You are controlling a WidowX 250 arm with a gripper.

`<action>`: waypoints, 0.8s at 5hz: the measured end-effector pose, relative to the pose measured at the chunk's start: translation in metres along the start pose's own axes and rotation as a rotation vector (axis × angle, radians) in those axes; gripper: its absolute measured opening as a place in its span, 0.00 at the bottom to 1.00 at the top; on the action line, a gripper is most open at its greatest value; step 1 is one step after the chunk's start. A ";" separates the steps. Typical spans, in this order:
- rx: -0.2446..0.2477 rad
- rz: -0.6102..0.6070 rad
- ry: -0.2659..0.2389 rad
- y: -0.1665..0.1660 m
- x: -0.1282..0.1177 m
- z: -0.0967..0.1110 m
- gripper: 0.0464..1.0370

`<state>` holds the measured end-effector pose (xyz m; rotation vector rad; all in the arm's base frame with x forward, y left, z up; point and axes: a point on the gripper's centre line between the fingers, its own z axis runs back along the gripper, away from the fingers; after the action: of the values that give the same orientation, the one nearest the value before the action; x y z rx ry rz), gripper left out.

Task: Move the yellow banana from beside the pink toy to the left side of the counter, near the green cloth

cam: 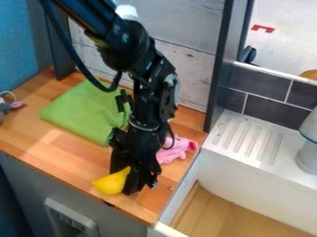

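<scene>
The green cloth (77,109) lies folded on the wooden counter (59,146), and everything else can be placed from it. The black gripper (134,183) hangs down to the right of the cloth and nearer the camera, with the arm coming in from the top edge and passing over the cloth's right side. Whether it grasps anything or is released, I cannot tell. The yellow lemon-shaped thing (111,183) is right against it, on the camera side of the cloth and well apart from it, close to the counter's front edge. To the right of the cloth, partly hidden behind the arm, lies a pink plush toy (176,149). Left of the cloth, at the view's edge, sits a small grey and pink item (7,106). Farther right from the cloth are the white ribbed drainboard (248,139) and, at its right side, a pale cylindrical object (308,155).
</scene>
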<state>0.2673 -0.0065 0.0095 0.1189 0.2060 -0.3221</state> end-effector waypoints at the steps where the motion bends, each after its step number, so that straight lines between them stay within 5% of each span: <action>1: 0.041 0.024 -0.054 0.007 -0.010 0.028 0.50; 2: 0.089 0.081 -0.076 0.030 -0.029 0.047 0.50; 3: 0.098 0.163 -0.014 0.070 -0.057 0.045 0.50; 4: 0.057 0.371 -0.026 0.112 -0.084 0.035 0.50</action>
<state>0.2320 0.1192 0.0710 0.2054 0.1450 0.0398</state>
